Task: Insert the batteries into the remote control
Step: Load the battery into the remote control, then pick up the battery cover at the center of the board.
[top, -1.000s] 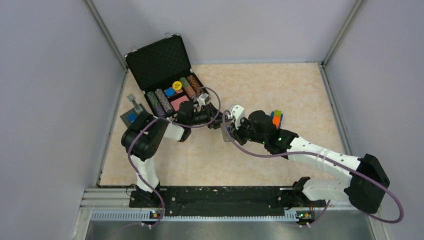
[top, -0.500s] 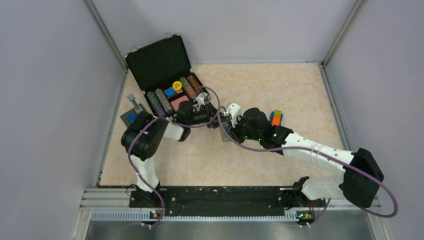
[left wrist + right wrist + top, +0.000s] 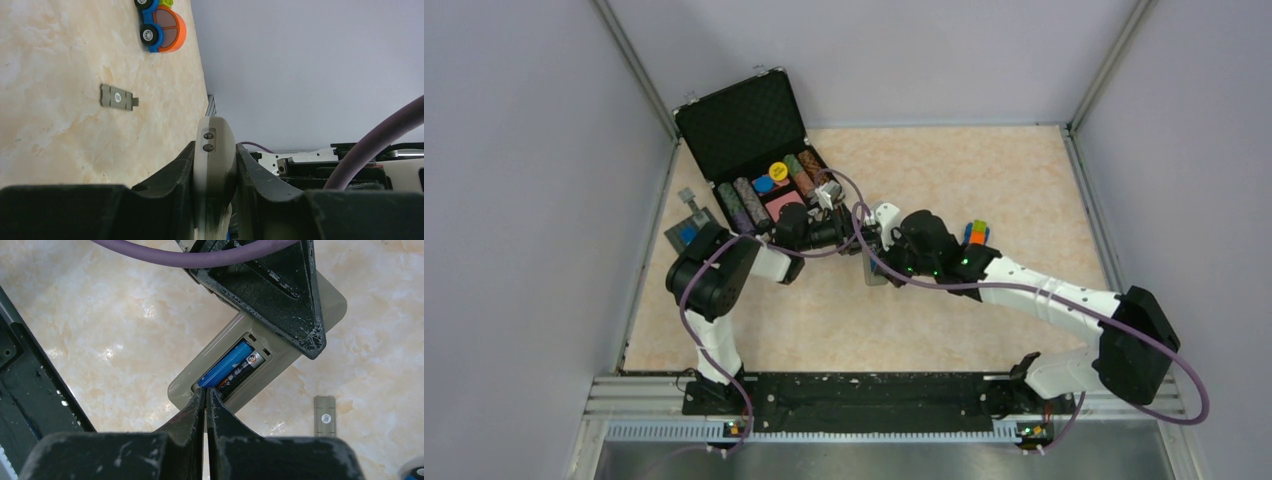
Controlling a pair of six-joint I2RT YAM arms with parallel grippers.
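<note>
The remote control [image 3: 286, 365] is held back side up, well above the tabletop, with its battery compartment uncovered. My left gripper [image 3: 215, 167] is shut on its front and back, and its black finger [image 3: 280, 295] covers the remote's far end. A blue battery [image 3: 225, 365] and a dark grey battery [image 3: 243, 371] lie side by side in the compartment. My right gripper [image 3: 205, 391] is shut with nothing in it, and its tips touch the near end of the two batteries. From above, the remote [image 3: 876, 270] shows only as a grey sliver between the two grippers.
A loose grey battery cover [image 3: 324, 416] lies on the table beside the remote. An open black case [image 3: 744, 125] of poker chips stands at the back left. Nearby are an orange-green-blue block toy [image 3: 975, 235] and a grey plate with a blue block [image 3: 686, 233]. Walls enclose the table.
My right arm has moved only slightly, lowering its shut gripper a little at the remote in the left gripper. The left arm has barely moved.
</note>
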